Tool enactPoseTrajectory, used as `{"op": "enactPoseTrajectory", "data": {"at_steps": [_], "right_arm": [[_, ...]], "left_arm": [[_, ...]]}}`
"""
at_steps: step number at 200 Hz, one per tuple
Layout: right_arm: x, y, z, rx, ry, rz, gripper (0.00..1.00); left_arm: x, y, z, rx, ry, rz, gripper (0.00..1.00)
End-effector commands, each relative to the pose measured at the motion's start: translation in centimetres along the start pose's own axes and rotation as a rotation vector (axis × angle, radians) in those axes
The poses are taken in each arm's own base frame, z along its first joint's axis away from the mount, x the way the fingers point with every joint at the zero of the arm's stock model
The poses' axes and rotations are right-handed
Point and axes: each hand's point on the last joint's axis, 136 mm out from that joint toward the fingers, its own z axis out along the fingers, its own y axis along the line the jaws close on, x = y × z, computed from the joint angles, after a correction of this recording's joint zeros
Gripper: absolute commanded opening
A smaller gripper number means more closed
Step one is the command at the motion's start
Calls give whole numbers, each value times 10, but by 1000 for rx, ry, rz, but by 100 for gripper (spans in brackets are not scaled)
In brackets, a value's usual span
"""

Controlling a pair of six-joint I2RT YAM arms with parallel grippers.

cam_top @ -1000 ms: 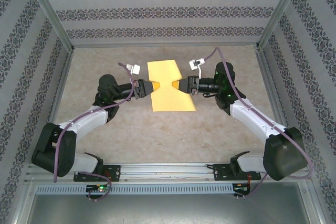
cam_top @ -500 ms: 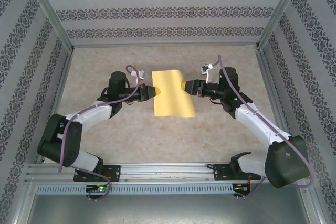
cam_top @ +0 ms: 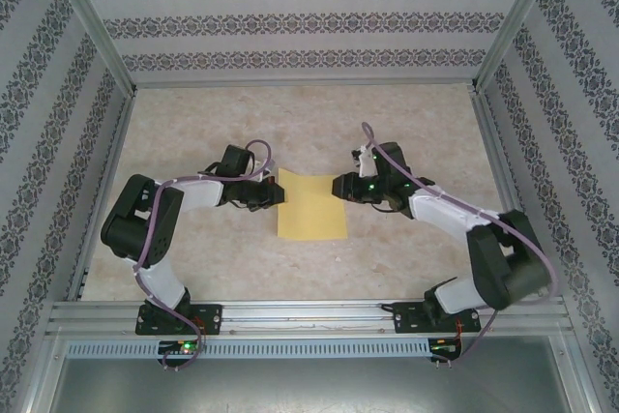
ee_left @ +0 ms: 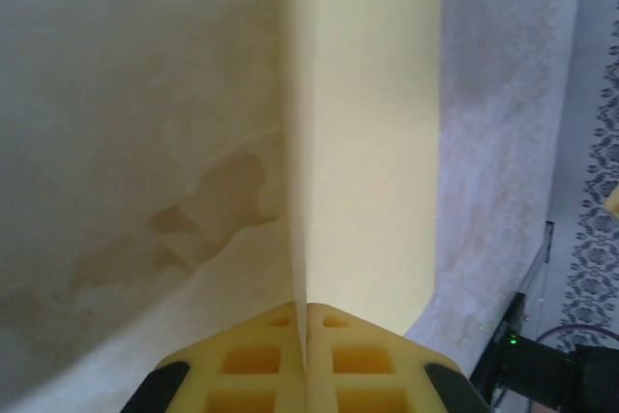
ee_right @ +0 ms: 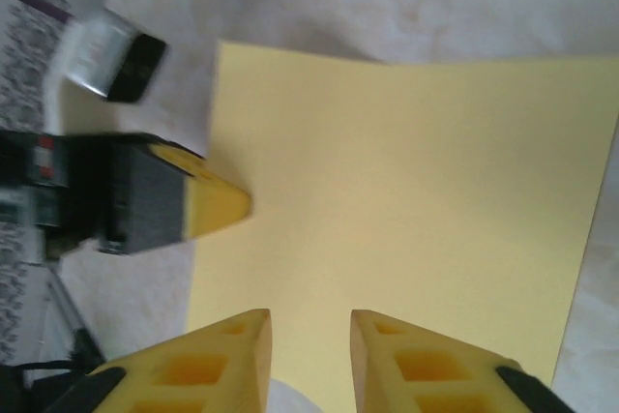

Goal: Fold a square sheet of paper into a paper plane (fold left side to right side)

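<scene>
The square sheet of paper [cam_top: 311, 208] lies as a yellow rectangle on the beige table, between the two arms. My left gripper [cam_top: 281, 193] is at the sheet's left edge. In the left wrist view this gripper [ee_left: 308, 309] is shut on the sheet [ee_left: 372, 142], which runs out from between its fingers. My right gripper [cam_top: 336, 186] is at the sheet's right edge. In the right wrist view it [ee_right: 308, 324] is open over the near edge of the sheet [ee_right: 406, 171], with nothing between the fingers. The left gripper's fingertip [ee_right: 221, 208] touches the left edge.
Patterned walls and metal posts [cam_top: 97, 36] close in the table on three sides. A metal rail [cam_top: 309, 314] carrying both arm bases runs along the near edge. Bare tabletop [cam_top: 309, 118] lies behind the sheet and at both sides.
Both grippers have drawn back toward the arm bases and the sheet has come nearer with them. The right gripper has let go of the sheet's right edge. Both arms are more tightly bent.
</scene>
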Motion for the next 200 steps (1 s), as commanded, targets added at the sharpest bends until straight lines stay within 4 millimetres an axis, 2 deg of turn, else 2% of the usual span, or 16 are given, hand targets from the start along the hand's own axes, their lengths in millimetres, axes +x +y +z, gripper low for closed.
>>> {"op": "enactPoseTrajectory", "data": {"at_steps": [1, 43, 96, 116, 162, 200], "right_arm": [[3, -18, 16, 62, 24, 62, 18], [20, -45, 35, 130, 92, 128, 3], [41, -68, 43, 201, 159, 154, 0], [47, -73, 44, 215, 174, 166, 0], [52, -80, 43, 246, 183, 179, 0], [54, -84, 42, 262, 184, 183, 0]], "left_arm": [[2, 10, 1, -77, 25, 16, 0], [3, 12, -2, -101, 29, 20, 0], [-1, 2, -6, -77, 19, 38, 2], [-6, -12, -7, -23, 7, 36, 9], [-17, -52, -10, 140, -19, 16, 41], [-22, -74, -11, 204, -19, 19, 54]]}}
